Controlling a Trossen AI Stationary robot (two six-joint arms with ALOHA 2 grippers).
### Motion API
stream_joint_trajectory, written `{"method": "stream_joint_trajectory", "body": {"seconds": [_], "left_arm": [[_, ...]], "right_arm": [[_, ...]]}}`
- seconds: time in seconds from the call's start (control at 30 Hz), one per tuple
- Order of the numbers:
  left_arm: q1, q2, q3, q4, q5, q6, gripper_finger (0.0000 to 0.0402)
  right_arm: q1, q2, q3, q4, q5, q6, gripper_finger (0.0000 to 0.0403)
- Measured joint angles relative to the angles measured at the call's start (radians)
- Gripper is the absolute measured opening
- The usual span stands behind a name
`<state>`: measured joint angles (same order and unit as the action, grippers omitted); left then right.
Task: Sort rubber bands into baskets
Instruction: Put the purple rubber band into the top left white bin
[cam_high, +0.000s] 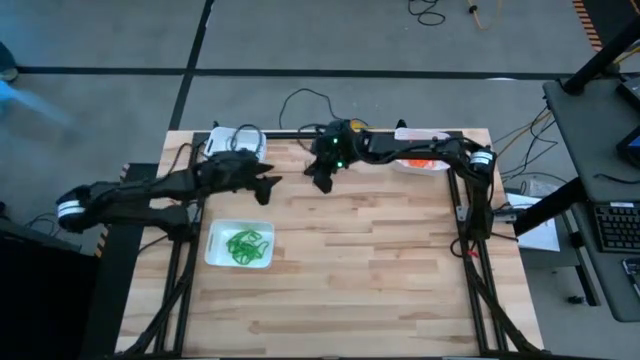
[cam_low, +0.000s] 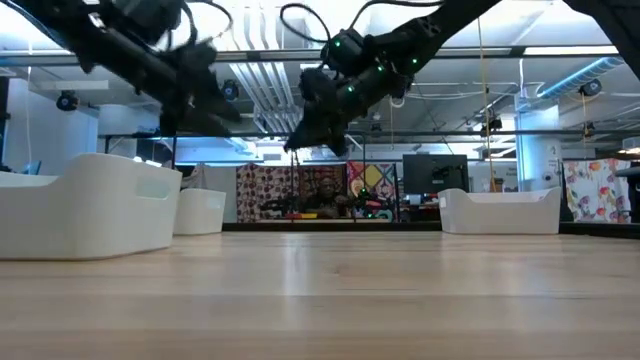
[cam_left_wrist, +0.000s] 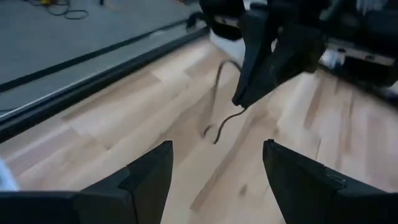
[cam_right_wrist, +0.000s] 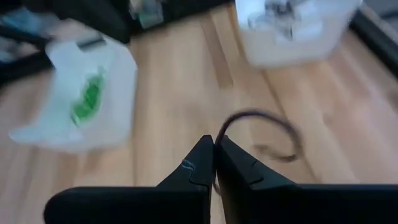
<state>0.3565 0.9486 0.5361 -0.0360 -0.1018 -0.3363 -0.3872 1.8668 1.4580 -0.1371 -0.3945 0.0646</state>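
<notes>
My right gripper (cam_right_wrist: 214, 144) pinches shut on a thin, dark, limp rubber loop (cam_right_wrist: 261, 124) dangling above the bare wooden table (cam_high: 380, 260), so light and floppy it needs gripping on its strand, while my left gripper (cam_left_wrist: 214, 168) hangs open nearby.

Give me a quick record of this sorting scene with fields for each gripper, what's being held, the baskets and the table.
right gripper: shut, raised over the far middle of the table
held item: one dark rubber band dangling from the right gripper's tips
left gripper: open, empty, raised and facing the right gripper
green-band basket: near left, holds green rubber bands
orange-band basket: far right, orange contents partly hidden by the right arm
third basket: far left, contents unclear
table: light wood
</notes>
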Motion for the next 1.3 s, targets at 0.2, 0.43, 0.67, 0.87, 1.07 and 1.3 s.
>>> {"method": "stream_joint_trajectory", "body": {"seconds": [0.2,0.43,0.67,0.87,1.07,1.3], "left_arm": [[0.002,0.204,0.007,0.03,0.067,0.165,0.0233],[0.001,0.394,0.048,0.093,0.17,0.225,0.0233],[0.001,0.551,0.059,0.334,0.267,0.247,0.0233],[-0.022,0.679,0.059,0.468,0.295,0.312,0.0233],[-0.023,0.779,0.067,0.572,0.294,0.328,0.0233],[-0.05,0.893,0.166,0.57,0.353,0.398,0.0233]], "right_arm": [[0.051,0.0,-0.097,-0.07,0.111,-0.059,0.0009],[0.086,0.0,-0.201,-0.064,0.106,-0.015,0.0009],[0.106,0.0,-0.236,-0.063,0.095,-0.016,0.0009],[0.111,0.0,-0.25,-0.07,0.09,-0.048,0.0009],[0.112,0.0,-0.3,-0.064,0.091,-0.078,0.0009],[0.112,0.0,-0.37,-0.005,0.088,-0.062,0.0009]]}}
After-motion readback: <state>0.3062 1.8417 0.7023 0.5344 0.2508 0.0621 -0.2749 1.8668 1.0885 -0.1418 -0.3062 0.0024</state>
